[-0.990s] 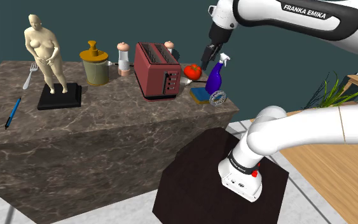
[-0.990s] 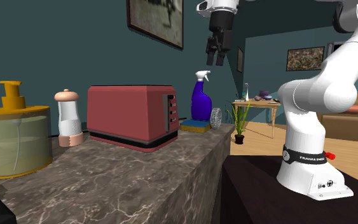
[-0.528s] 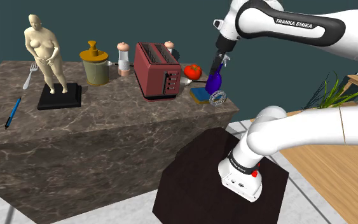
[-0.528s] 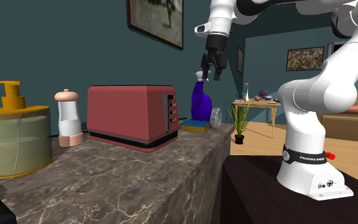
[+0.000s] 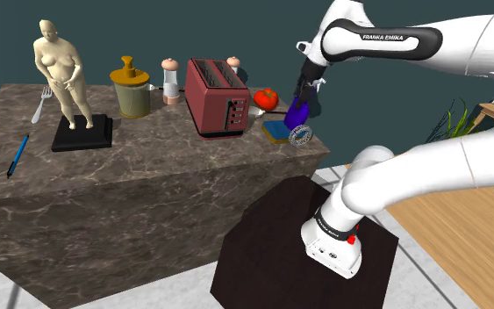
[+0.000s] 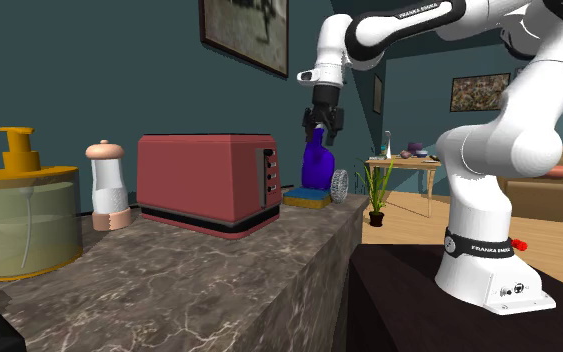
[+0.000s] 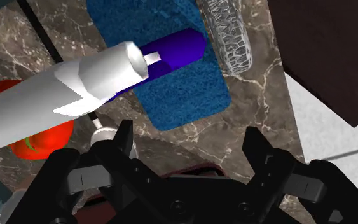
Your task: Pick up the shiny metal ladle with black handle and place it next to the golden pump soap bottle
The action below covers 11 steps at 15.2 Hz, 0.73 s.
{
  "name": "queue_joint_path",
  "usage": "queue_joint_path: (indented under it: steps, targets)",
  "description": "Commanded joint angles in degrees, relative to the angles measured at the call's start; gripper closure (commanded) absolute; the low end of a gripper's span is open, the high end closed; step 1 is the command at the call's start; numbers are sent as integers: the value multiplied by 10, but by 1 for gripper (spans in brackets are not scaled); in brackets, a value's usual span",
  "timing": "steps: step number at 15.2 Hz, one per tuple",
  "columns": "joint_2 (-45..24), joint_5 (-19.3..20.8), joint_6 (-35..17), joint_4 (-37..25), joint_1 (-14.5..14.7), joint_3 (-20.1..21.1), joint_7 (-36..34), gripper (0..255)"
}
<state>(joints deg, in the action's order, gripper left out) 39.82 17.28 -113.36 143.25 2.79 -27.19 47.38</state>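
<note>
My gripper (image 5: 300, 95) hangs open right at the white trigger head of a purple spray bottle (image 5: 295, 114), near the counter's corner. In the wrist view the fingers (image 7: 124, 136) stand wide apart over the bottle's head (image 7: 88, 79), touching nothing. A thin black handle (image 7: 36, 22) runs under that head, and a small shiny piece (image 7: 102, 137), likely the ladle's bowl, shows beside a finger; the rest is hidden. The golden pump soap bottle (image 5: 132, 88) stands at the counter's back, left of the red toaster (image 5: 217, 97). From the second exterior view the gripper (image 6: 321, 124) sits on the bottle's top.
A blue sponge (image 7: 190, 89) and a clear mesh ring (image 5: 302, 135) lie by the spray bottle, a tomato (image 5: 266, 97) behind it. A shaker (image 5: 172, 81), a statue (image 5: 65, 75), a fork (image 5: 40, 104) and a pen (image 5: 17, 155) share the counter. The dark stand (image 5: 271, 237) is below.
The gripper has come down from above the counter's corner to the spray bottle's head, which it now covers in the outside views. Nothing on the counter has moved.
</note>
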Motion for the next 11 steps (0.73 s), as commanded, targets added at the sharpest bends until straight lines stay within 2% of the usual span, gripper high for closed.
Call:
queue_joint_path:
  steps: [1,4,7,9,11]
  targets:
    - [-30,5,-25,-10,12,-40,56,0]
    - [-86,-2,-59,-35,38,-104,141,0]
    - [-152,-27,-92,-69,76,-174,234,0]
    - [-204,-59,-111,-97,109,-225,303,0]
    - [-266,-111,-126,-128,149,-281,384,0]
